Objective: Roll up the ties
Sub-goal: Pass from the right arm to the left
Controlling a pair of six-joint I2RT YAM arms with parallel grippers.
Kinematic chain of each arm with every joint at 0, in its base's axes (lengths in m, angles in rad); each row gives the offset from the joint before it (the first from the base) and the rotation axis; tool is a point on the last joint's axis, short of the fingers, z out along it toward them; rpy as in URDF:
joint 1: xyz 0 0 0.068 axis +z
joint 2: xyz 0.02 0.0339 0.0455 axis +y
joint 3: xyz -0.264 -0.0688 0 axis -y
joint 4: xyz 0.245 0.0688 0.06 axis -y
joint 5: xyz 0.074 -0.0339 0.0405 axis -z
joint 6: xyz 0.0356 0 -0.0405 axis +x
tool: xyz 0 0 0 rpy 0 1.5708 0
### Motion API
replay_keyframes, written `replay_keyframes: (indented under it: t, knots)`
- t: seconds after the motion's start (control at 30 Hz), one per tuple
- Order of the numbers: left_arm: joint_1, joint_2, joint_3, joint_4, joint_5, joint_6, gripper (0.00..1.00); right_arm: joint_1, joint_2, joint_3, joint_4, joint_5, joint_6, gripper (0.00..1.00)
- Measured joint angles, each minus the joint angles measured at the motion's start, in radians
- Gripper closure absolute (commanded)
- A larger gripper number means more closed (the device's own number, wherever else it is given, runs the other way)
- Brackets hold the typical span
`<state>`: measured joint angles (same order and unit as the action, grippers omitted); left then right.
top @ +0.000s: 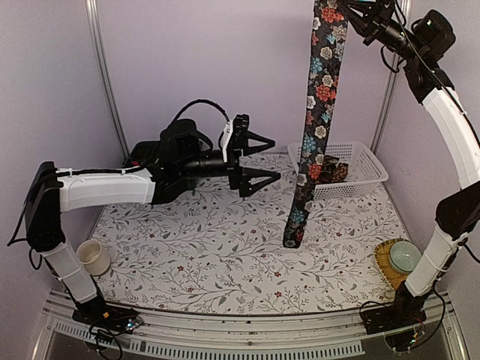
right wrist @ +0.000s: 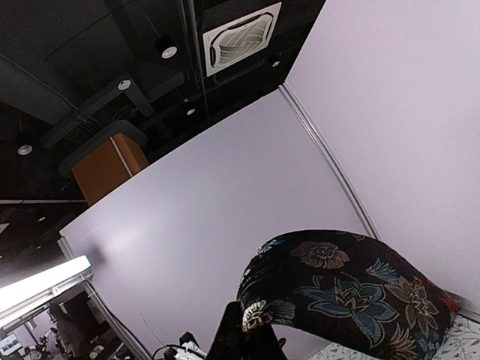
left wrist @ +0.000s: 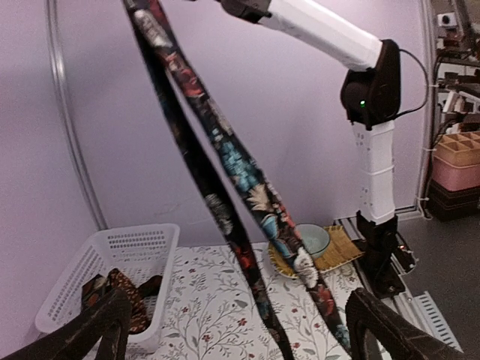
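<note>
Above the bench (top: 225, 255), a floral tie (top: 319, 112) hangs doubled below the right tool (top: 351, 10), which is pinched shut on it (low end near the surface). It hangs straight ahead of the left tool (top: 266, 160), spread wide and empty; beyond, a basket (top: 367, 169) holds 1 brown tie (top: 330, 172).

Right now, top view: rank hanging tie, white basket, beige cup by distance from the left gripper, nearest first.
From the left gripper:
1. hanging tie, just to its right, dangling to the table.
2. white basket, farther right, at the back.
3. beige cup, near left corner, by the left arm's base.
</note>
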<state>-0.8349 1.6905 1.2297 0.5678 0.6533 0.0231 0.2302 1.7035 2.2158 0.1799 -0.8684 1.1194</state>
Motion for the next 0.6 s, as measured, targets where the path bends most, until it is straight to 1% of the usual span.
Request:
replay_keyframes:
  t: [0.1,0.2,0.43,0.6]
  knots:
    - [-0.029,0.048,0.033,0.045,0.077,-0.045,0.0,0.0,0.0,-0.023,0.003,-0.007,0.015,1.0]
    - [-0.059,0.121,0.094,0.059,0.091,-0.076,0.0,0.001,0.0,-0.027,0.023,-0.018,0.033,1.0]
    - [-0.082,0.255,0.212,0.031,-0.047,-0.088,0.0,0.013,0.0,-0.032,0.065,-0.037,0.071,1.0]
    - [-0.082,0.315,0.29,0.017,-0.131,-0.083,0.0,0.018,0.0,-0.037,0.079,-0.044,0.086,1.0]
